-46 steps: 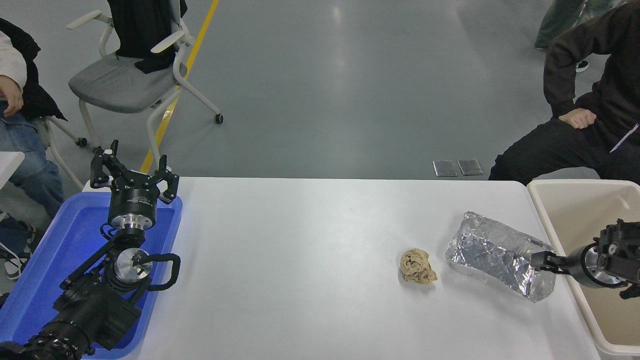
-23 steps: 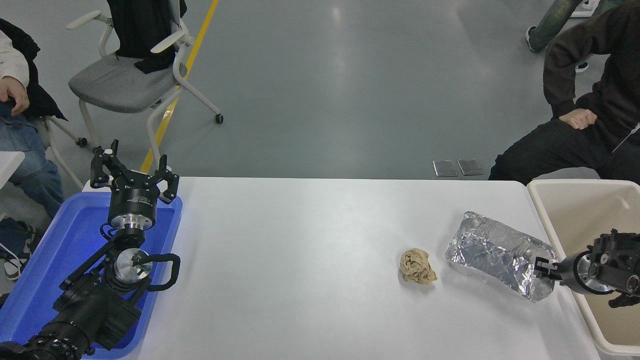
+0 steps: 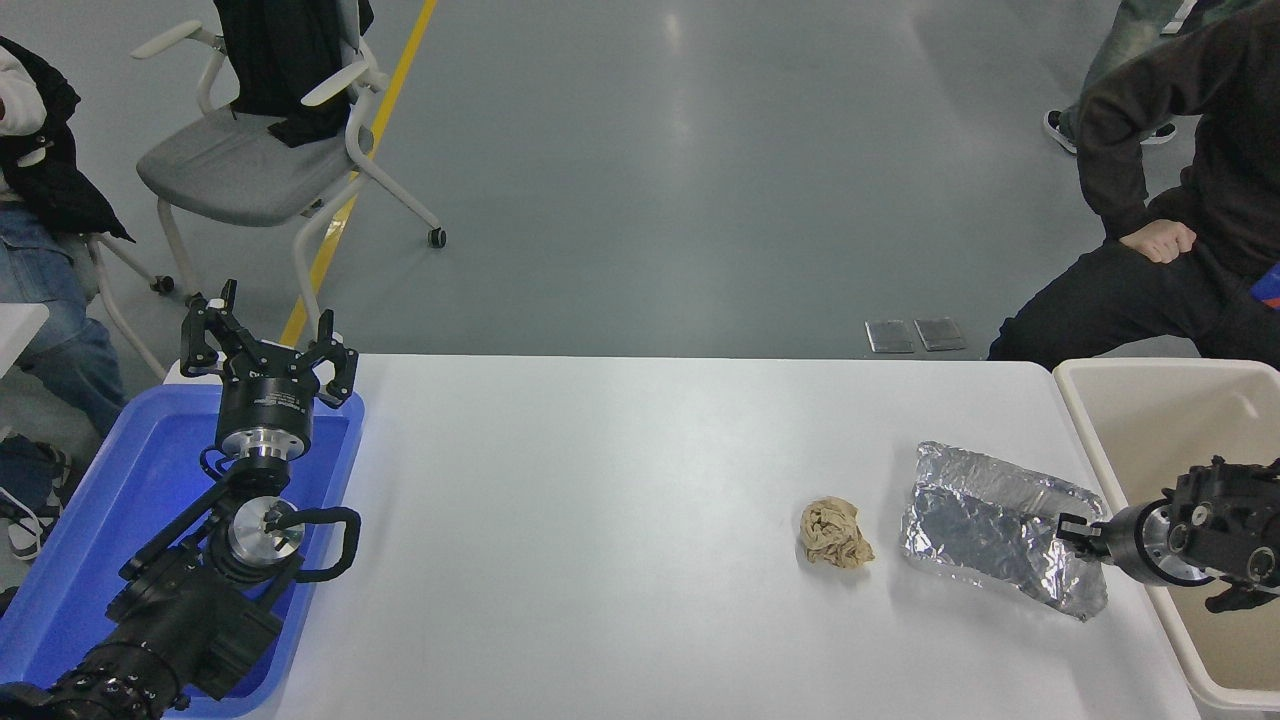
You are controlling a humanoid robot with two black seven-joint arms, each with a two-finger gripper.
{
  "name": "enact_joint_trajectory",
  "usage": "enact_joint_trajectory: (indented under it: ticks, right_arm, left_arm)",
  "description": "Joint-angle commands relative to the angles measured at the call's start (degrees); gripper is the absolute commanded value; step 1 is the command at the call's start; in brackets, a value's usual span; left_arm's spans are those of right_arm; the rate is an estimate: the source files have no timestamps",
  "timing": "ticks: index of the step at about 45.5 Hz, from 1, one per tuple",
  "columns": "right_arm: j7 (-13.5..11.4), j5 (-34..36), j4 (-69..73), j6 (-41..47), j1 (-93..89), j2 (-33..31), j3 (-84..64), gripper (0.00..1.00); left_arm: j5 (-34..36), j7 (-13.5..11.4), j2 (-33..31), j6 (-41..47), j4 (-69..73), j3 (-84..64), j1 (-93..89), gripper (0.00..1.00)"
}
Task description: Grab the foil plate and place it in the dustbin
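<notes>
Since a moment ago, the shiny, crinkled silver foil plate (image 3: pixel 1000 525) has tipped back and now lies flatter on the white table (image 3: pixel 620 520), and the black right gripper (image 3: pixel 1075 527) has pushed a little further onto its right end. The tip of this gripper sits on the plate's right edge, but I cannot tell if it is pinching the foil or only touching it. The plate's long side runs from far-left to near-right, so its near end points at the right gripper. The big cream plastic dustbin (image 3: pixel 1100 440) stands just beside the plate, on its right. The black left gripper (image 3: pixel 268 345) is parked far away over a blue plastic tray (image 3: pixel 60 560), with its fingers spread wide. A small tan paper ball (image 3: pixel 835 533) lies near the plate's left side. Behind the table is a grey floor, a grey chair (image 3: pixel 250 165), and a sitting person (image 3: pixel 1180 220) in dark clothes.
</notes>
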Motion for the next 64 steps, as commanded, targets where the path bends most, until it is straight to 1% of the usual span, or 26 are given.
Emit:
enact_joint_trajectory:
  ticks: [1,3,7,14,22,31,42,53,59,64]
  right_arm:
    - [-0.9,-0.7,13.0,1.8,13.7,-10.3,-4.0,0.0]
    - [-1.4,-0.7,15.8,3.1,18.8,-12.2,-6.6,0.0]
    - [-1.5,-0.6,19.9,6.1,29.9,-14.6,-13.0,0.0]
    - [-1.4,-0.5,23.6,11.6,49.6,-15.1,-26.1,0.0]
    - [-1.3,-0.5,25.7,18.2,66.5,-12.8,-36.5,0.0]
    - [-1.2,-0.5,31.1,20.8,79.7,-9.0,-44.9,0.0]
    - [-1.4,-0.6,33.4,20.8,82.5,-6.8,-46.9,0.0]
    - [-1.5,-1.2,31.8,20.3,81.3,-7.4,-50.2,0.0]
    - [-1.5,-1.4,28.4,19.9,78.2,-10.5,-51.2,0.0]
    - [-1.3,-3.1,21.6,19.7,72.6,-13.3,-50.4,0.0]
  left_arm:
    - [0.0,0.0,0.0,0.0,0.0,0.0,0.0,0.99]
    - [0.0,0.0,-0.1,0.0,0.0,0.0,0.0,0.99]
    - [0.0,0.0,0.0,0.0,0.0,0.0,0.0,0.99]
    - [0.0,0.1,-0.1,0.0,0.0,0.0,0.0,0.99]
    - [0.0,0.1,-0.1,0.0,0.0,0.0,0.0,0.99]
    - [0.0,0.1,0.0,0.0,0.0,0.0,0.1,0.99]
    - [0.0,0.1,0.0,0.0,0.0,0.0,0.1,0.99]
    - [0.0,0.1,0.2,0.0,0.0,0.0,0.1,0.99]
    - [0.0,0.1,0.2,0.0,0.0,0.0,0.1,0.99]
    - [0.0,0.1,0.2,0.0,0.0,0.0,0.1,0.99]
